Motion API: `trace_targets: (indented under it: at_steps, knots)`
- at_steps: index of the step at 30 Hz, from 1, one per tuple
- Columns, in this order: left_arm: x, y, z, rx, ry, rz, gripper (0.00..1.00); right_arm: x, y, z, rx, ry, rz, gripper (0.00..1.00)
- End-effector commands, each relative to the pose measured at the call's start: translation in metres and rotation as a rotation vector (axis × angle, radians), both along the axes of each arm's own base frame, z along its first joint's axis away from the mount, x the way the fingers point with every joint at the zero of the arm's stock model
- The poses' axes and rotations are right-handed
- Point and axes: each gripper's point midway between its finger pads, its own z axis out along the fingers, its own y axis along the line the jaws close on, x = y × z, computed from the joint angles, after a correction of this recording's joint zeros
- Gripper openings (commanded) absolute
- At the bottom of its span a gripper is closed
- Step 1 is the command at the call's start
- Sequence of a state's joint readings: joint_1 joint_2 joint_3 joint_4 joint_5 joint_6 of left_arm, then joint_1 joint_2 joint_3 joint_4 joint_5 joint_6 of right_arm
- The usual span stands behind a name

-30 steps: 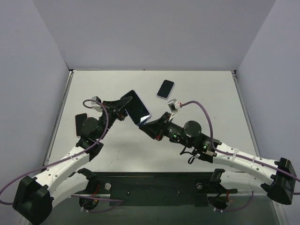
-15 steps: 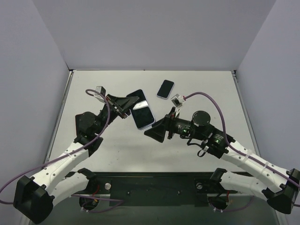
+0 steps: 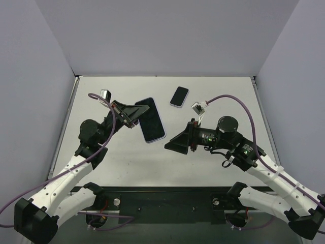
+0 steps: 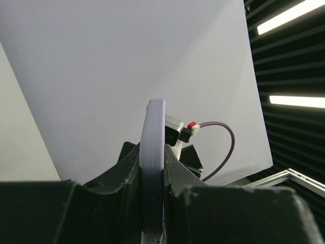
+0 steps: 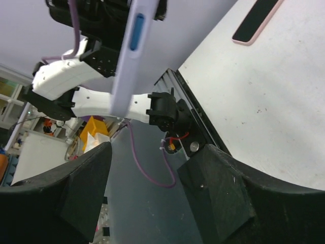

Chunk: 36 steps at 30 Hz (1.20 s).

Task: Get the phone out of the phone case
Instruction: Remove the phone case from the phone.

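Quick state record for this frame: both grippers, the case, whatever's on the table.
left gripper: shut on the phone case, holding it raised
phone case: lavender rim, dark face toward the top camera; apparently a phone inside
right gripper: open, empty, apart from the case
table: two loose phones lying flat, one on the far side, one near the left edge
task: apparently not done

The lavender phone case [image 5: 125, 71], a dark-screened phone [image 3: 152, 121] seated in it face up, was pinched by one edge in the left claw [image 3: 136, 114]. It hung raised just ahead of the right claw [image 3: 171, 144], clear of its spread fingers.
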<state>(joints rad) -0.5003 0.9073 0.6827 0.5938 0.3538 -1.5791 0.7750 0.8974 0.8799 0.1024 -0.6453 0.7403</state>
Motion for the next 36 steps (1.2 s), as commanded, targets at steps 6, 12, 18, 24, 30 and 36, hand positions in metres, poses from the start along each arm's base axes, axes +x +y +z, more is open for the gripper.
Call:
trace_targets:
  at_steps: [6,12,18,24,30,36]
  knots:
    - [-0.012,0.011,0.035,-0.014,-0.120,0.015,0.00,0.004,0.005,0.056,0.112,-0.002,-0.005,0.47]
    - [-0.014,0.013,0.040,-0.036,-0.128,0.000,0.00,0.007,0.015,0.060,0.122,-0.002,0.032,0.36]
    - [-0.018,0.013,0.044,-0.043,-0.132,-0.012,0.00,0.010,0.022,0.058,0.142,0.015,0.054,0.31]
    - [-0.021,0.013,0.044,-0.053,-0.128,-0.031,0.00,0.011,0.028,0.059,0.160,0.020,0.085,0.18]
    - [-0.032,0.021,0.066,-0.170,-0.107,-0.120,0.00,-0.008,0.025,0.027,0.095,-0.130,0.203,0.00]
    - [-0.047,0.021,0.086,-0.253,-0.025,-0.258,0.00,-0.004,0.016,0.003,-0.070,-0.421,0.191,0.00]
